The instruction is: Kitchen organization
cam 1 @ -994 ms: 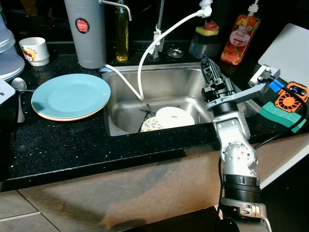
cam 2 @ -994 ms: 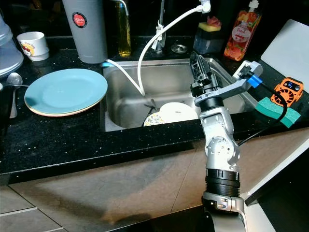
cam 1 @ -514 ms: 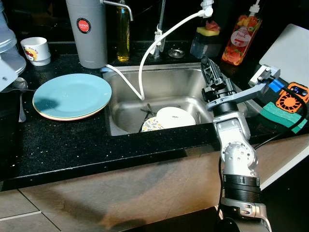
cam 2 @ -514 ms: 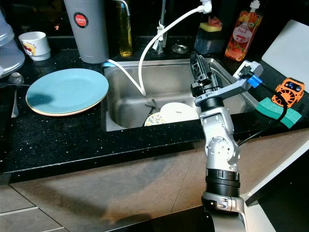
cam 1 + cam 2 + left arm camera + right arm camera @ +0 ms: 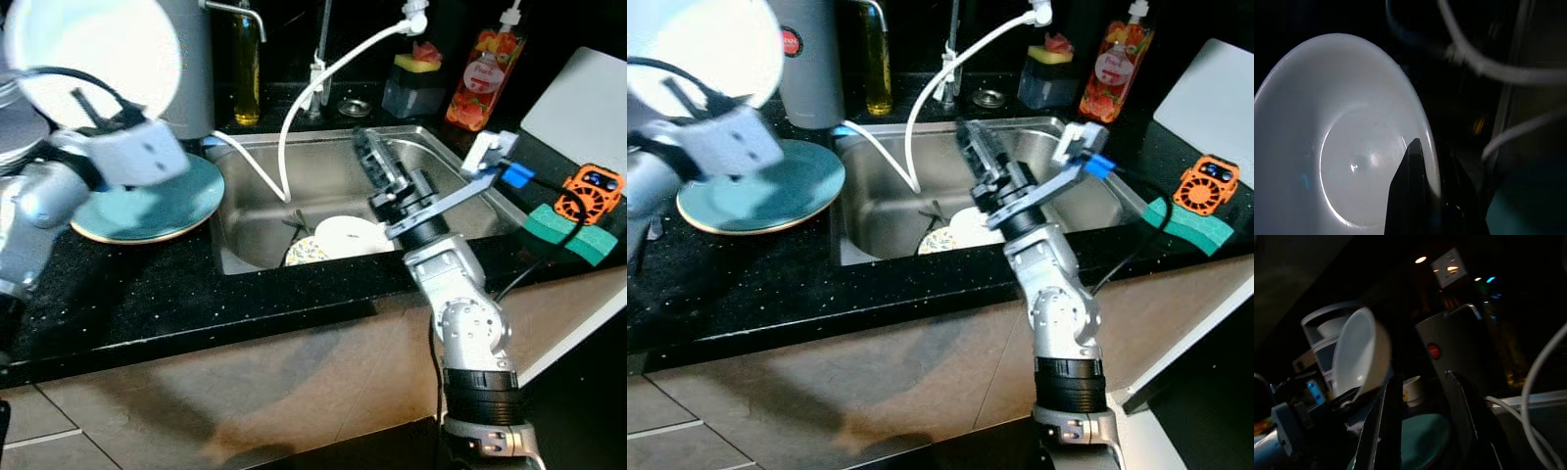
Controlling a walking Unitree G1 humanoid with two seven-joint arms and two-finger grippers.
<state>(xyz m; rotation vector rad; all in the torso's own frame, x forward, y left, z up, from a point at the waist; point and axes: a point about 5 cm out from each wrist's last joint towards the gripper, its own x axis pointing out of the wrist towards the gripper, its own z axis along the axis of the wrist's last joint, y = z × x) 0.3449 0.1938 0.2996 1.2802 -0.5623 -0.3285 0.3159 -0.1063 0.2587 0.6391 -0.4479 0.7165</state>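
Note:
My left gripper (image 5: pixel 86 98) is shut on the rim of a white bowl (image 5: pixel 93 44), held up tilted at the far left above a light blue plate (image 5: pixel 147 201) on the black counter. In the left wrist view one black finger (image 5: pixel 1409 186) lies inside the bowl (image 5: pixel 1342 147). My right gripper (image 5: pixel 367 147) hangs open over the steel sink (image 5: pixel 323 162), with nothing between its fingers. In the sink lie a white plate (image 5: pixel 345 235) and a patterned dish (image 5: pixel 304 255). The right wrist view looks across at the raised bowl (image 5: pixel 1359 352).
A grey canister (image 5: pixel 196 69), an oil bottle (image 5: pixel 247 59) and a white hose (image 5: pixel 323 83) stand behind the sink. A soap bottle (image 5: pixel 477 78) and sponge holder (image 5: pixel 411 83) are at the back right. An orange device (image 5: pixel 588 191) and green sponge (image 5: pixel 563 230) lie on the right.
My left arm has come up into view, carrying the white bowl above the blue plate. My right gripper has swung left, from the sink's right rim to over the basin.

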